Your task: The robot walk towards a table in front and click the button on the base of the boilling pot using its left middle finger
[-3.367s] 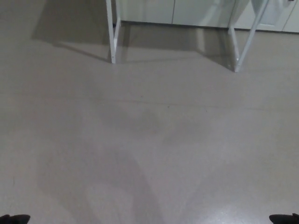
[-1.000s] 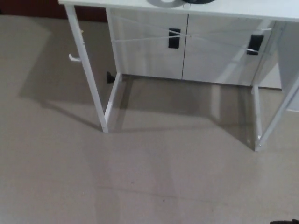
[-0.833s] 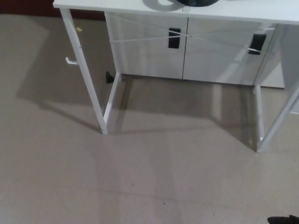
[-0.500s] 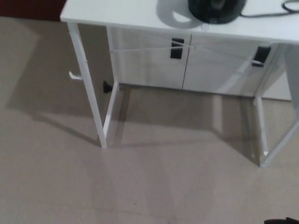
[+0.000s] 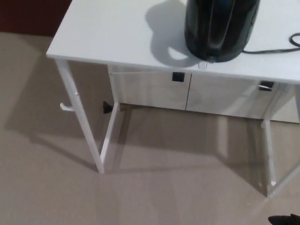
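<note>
Approach step in hand: black boiling pot (image 5: 220, 29) on white table (image 5: 108, 33), well ahead of the right hand (image 5: 284, 219); its finger state cannot be told. Left hand unseen; next, close in and locate base button

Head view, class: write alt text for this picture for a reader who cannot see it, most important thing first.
A black boiling pot stands on a white table, its black cord trailing off to the right. Below the tabletop are white table legs, white cabinet doors behind them and a beige floor; neither robot hand is clearly visible.
</note>
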